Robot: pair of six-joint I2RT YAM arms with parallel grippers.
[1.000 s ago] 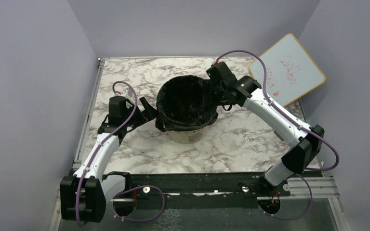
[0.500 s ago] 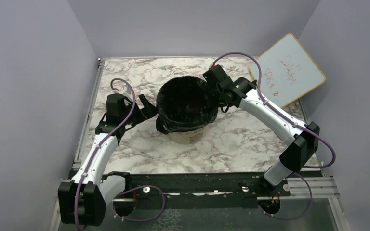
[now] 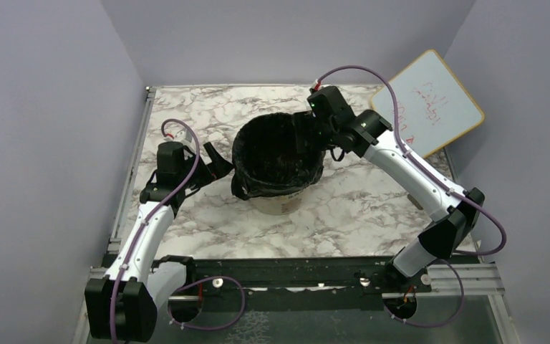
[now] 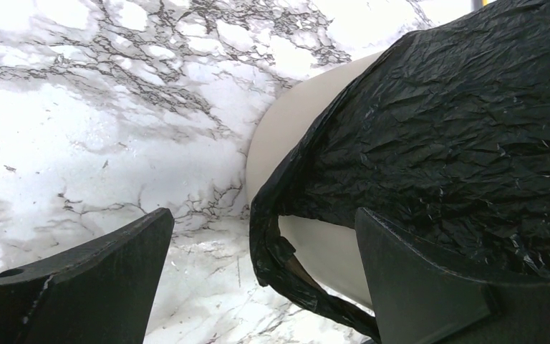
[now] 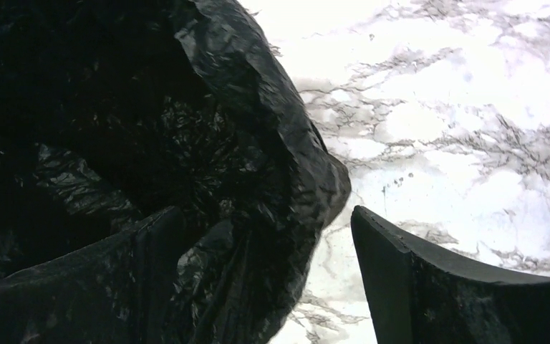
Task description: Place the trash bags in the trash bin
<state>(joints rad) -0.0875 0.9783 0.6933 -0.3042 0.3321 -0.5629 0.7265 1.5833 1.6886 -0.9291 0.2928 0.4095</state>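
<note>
Hovering low over the white marble-patterned table top (image 3: 186,107), the left gripper (image 3: 216,160) sits just beside the left wall of the round beige plastic trash bin (image 3: 278,205). Its two black fingers (image 4: 93,279) are spread wide and grip nothing. In the left wrist view the bin's bare cream side shows between those fingers. The thin, crinkled glossy black plastic trash bag (image 3: 276,147) is draped over the rim above it, its hem hanging partway down the outside wall. A loose fold of the bag, perhaps a loop handle, droops lower on the bin's near-left side, close to the table. Whether it touches the marble cannot be told.

The bin stands upright near the middle of the table. The bag lines it with its mouth open upward, the wrinkled plastic darkening the inside and the turned-over edge covering the rim as far as the top view shows.

The right gripper (image 3: 303,133) hangs at the bin's far-right rim, tilted inward. Its jaws also stand wide apart. In the right wrist view one finger is over the bag-lined inside and the other is outside, over the marble. The bag-covered rim runs between them without being pinched.

Farther right, a white-faced board with a yellow frame (image 3: 430,100), marked with red scribbles, leans against the right wall, well apart from the bin.
</note>
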